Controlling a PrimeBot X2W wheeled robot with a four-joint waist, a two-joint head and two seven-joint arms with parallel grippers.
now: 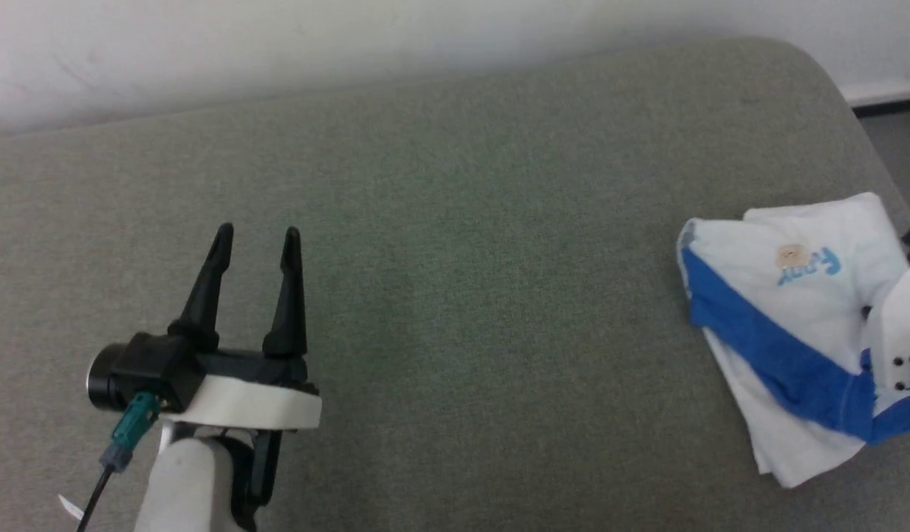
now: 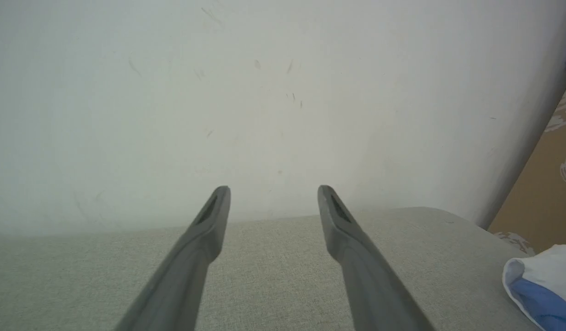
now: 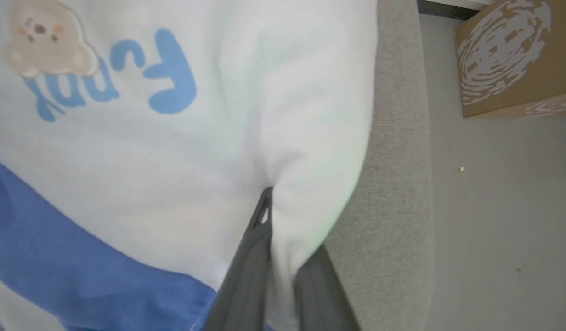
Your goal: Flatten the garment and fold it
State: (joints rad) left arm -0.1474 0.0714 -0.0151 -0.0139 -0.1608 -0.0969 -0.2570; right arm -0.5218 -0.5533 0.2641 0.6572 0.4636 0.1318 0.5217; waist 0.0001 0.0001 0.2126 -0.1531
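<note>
The garment (image 1: 780,310) lies bunched at the right end of the grey-green cushion (image 1: 455,258), white body up, a blue sleeve band across it and a light-blue print with a small bear. My right gripper (image 3: 278,216) is shut on a pinched fold of the garment's (image 3: 172,161) white cloth near the cushion's right edge; one finger (image 3: 257,257) shows and the other is partly under the cloth. In the head view its pale wrist (image 1: 898,332) sits over the garment. My left gripper (image 1: 257,236) hovers open at the lower left, holding nothing. The left wrist view has its gripper (image 2: 274,191) open and the garment (image 2: 545,289) far right.
A white wall (image 1: 278,44) runs behind the cushion. Grey floor (image 3: 494,207) lies beyond the cushion's rounded right edge, with a patterned cardboard box (image 3: 512,55) standing on it. The cushion (image 2: 274,266) stretches wide between the two grippers.
</note>
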